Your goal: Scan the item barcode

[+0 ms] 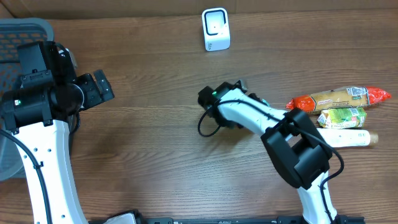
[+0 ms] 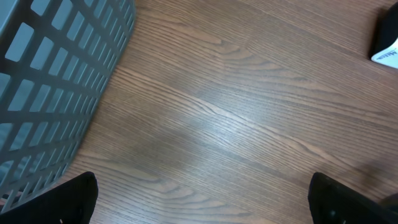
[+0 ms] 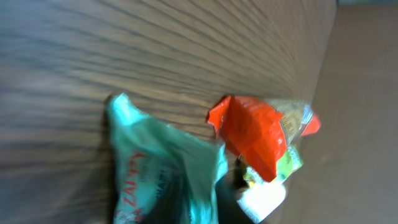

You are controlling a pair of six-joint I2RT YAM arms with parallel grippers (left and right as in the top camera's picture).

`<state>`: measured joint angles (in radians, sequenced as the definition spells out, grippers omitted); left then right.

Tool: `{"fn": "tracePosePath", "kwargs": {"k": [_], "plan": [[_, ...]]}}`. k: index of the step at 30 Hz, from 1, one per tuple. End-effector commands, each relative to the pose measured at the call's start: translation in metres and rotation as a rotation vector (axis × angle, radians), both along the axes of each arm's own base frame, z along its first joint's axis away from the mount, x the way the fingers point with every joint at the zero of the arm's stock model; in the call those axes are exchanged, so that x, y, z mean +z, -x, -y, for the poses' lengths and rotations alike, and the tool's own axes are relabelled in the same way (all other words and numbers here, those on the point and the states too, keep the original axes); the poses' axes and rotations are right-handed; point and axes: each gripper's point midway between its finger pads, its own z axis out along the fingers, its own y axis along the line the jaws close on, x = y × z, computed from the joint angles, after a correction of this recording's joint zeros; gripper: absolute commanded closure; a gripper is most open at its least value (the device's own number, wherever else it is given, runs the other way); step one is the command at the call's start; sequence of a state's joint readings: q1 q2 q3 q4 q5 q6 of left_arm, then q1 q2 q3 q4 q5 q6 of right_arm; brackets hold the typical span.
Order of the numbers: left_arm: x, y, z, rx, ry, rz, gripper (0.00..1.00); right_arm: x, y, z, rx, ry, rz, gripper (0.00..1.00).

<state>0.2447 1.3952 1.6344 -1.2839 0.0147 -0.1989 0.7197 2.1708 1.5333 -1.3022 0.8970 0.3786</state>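
Beside the grey basket [image 1: 25,32] my left gripper [image 1: 98,89] hangs over the table [image 2: 236,112], jaws spread wide and holding nothing. I judge it is parked there to bin scanned goods. The white scanner [image 1: 216,29] stands at the far edge. Nearer me, my right gripper [image 1: 239,87] has the teal packet [image 3: 161,168] right at its fingers, but I cannot tell whether they pinch it. An orange packet [image 1: 339,98], a green packet [image 1: 342,117] and a white tube [image 1: 348,137] lie queued at the right.

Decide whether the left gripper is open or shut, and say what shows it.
Open. The left gripper has its fingers far apart at the frame's bottom corners, only bare table between them.
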Motion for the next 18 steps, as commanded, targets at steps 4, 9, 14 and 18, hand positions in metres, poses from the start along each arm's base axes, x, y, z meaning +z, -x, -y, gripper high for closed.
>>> {"fn": "tracePosePath", "kwargs": {"k": [4, 9, 14, 18], "plan": [[0.004, -0.003, -0.001, -0.015, -0.01, 0.011, 0.0, -0.007, 0.028, -0.055, 0.173, -0.031, -0.097, 0.69], [0.004, -0.003, -0.001, -0.015, -0.01, 0.011, 0.0, -0.01, 0.042, -0.074, 0.155, -0.1, -0.077, 0.58], [0.004, -0.003, -0.001, -0.015, -0.01, 0.011, 0.0, -0.012, 0.035, -0.061, 0.047, -0.209, -0.146, 0.56], [0.004, -0.003, -0.001, -0.015, -0.01, 0.011, 0.01, -0.016, 0.022, -0.032, -0.001, -0.206, -0.197, 0.54]]}}
